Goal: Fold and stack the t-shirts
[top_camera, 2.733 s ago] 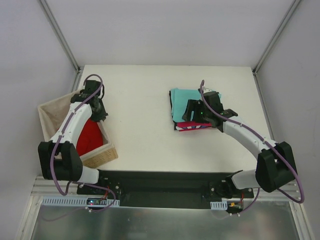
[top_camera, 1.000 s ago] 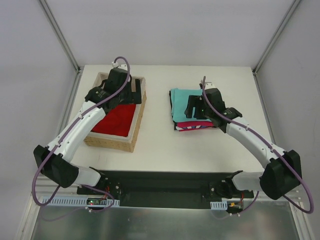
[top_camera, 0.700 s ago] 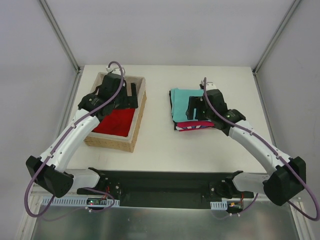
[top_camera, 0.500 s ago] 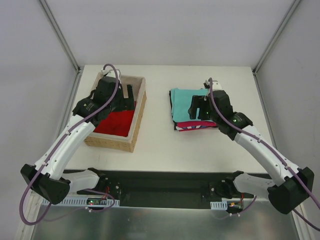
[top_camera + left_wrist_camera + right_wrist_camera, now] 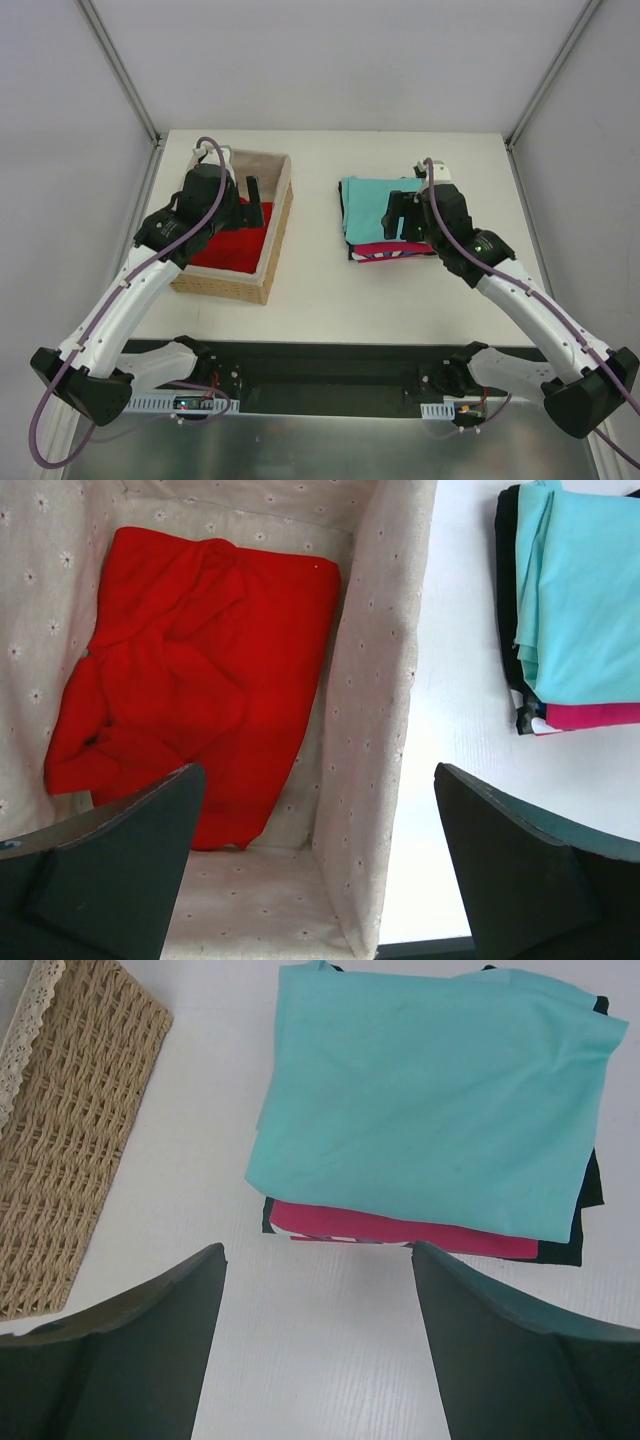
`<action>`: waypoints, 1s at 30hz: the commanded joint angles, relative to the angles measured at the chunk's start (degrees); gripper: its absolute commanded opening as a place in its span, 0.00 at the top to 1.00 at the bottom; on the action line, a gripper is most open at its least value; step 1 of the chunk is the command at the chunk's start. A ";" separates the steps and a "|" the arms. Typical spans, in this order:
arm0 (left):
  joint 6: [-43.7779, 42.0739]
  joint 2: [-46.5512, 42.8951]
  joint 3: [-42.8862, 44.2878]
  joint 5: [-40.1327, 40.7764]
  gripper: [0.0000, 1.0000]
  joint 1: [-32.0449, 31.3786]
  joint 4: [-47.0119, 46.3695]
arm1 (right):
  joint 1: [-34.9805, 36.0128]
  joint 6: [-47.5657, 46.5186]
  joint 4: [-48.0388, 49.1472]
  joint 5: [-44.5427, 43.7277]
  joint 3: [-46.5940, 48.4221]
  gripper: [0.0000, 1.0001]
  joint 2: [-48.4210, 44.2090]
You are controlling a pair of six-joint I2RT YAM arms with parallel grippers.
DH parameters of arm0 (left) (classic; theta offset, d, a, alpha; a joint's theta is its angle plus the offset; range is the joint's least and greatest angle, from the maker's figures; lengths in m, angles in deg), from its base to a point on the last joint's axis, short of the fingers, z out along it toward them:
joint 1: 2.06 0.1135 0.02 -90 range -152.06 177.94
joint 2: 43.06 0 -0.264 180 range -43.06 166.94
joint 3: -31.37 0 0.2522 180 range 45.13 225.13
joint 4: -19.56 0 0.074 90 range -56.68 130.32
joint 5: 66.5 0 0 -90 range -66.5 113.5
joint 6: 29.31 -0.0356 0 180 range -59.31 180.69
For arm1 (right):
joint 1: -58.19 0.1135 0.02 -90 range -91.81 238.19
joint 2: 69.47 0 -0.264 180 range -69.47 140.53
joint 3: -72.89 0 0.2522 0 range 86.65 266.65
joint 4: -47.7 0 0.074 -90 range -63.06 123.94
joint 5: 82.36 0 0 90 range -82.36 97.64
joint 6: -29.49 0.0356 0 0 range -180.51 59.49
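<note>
Top external: the left gripper [image 5: 240, 195] is hovering spread wide over the basket [image 5: 228, 287], where the red shirt [image 5: 228, 247] is lying crumpled. The right gripper [image 5: 402, 213], also spread, is hanging above the stack [image 5: 365, 195].

Left wrist: the shirt is bunching against the lining [image 5: 372, 720], so a shallow pinch is probably risking one layer, or lining.

Right wrist: the jaws are framing the stack's near edge, so dropping low is risking skewing the teal shirt [image 5: 430, 1090].

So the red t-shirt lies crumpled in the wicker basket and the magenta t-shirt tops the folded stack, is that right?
Not quite: the teal t-shirt tops the folded stack, with the magenta t-shirt under it, as the right wrist view shows. The red t-shirt does lie crumpled in the wicker basket.
</note>
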 commanded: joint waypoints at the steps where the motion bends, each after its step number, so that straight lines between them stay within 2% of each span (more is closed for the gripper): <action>1: 0.45 -2.23 -0.18 1.47 0.01 0.30 -1.48 | 0.78 -0.12 -0.44 -2.32 2.66 0.21 -1.93; 28: 1.42 -2.85 -1.33 0.33 0.01 0.22 -2.27 | 1.49 0.23 -1.23 -3.99 1.78 0.21 -4.39; 30: 1.42 -2.85 -1.42 0.24 0.01 0.22 -2.27 | 1.75 -0.21 -1.14 -3.55 1.60 0.25 -4.39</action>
